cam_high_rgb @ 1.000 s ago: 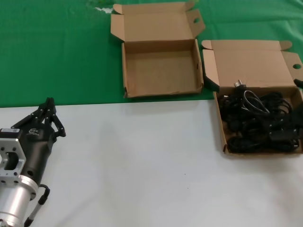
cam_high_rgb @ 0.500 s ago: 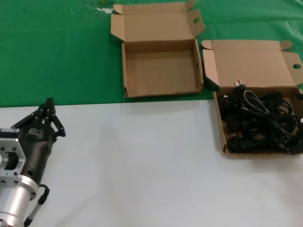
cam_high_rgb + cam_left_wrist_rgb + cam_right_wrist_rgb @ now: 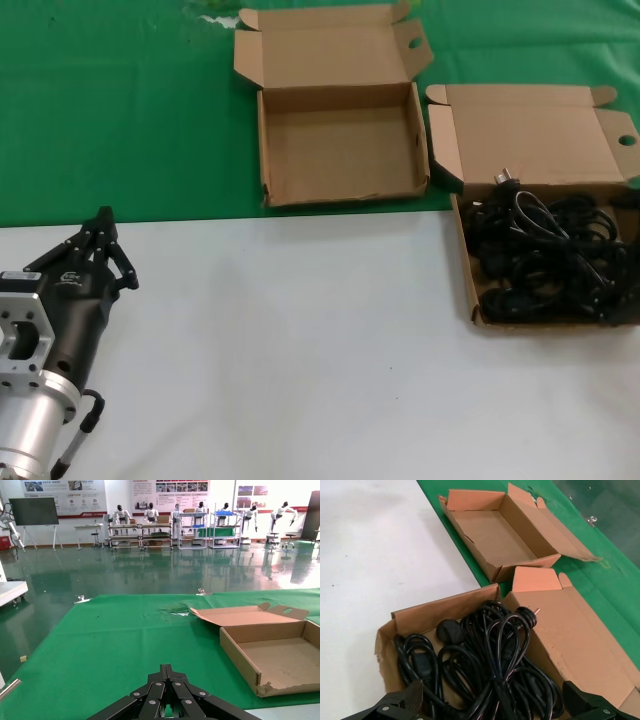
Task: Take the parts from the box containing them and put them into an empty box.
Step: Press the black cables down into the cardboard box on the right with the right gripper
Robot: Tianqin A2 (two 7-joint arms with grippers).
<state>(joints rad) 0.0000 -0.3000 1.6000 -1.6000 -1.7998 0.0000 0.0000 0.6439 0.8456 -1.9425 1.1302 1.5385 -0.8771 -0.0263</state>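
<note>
Your black power cords with moulded plugs (image 3: 545, 262) lie in a loose tangle inside the shallow brown cardboard box with the broad plain lid (image 3: 470, 285) at the right edge of the surface (image 3: 300, 350), its near half on the pale sheet, its lid folded back onto the green cloth (image 3: 110, 110). One plug (image 3: 526, 616) with bare prongs rests at the far side of the pile, against the lid hinge.

The empty brown cardboard box with flared lid flaps (image 3: 266, 150) sits to the left of it and farther away, wholly on the green cloth — the two boxes stand just beside each other, the full box's tall side flap (image 3: 444, 150) between them.

Your right gripper (image 3: 495, 707) hangs over the right part of the cords, its fingers spread wide on either side of the pile and grasping nothing.

Your left gripper (image 3: 100, 222) is parked at the near left over the pale sheet, well apart from both boxes — its fingers (image 3: 167, 685) are clenched together to a point, holding nothing.
</note>
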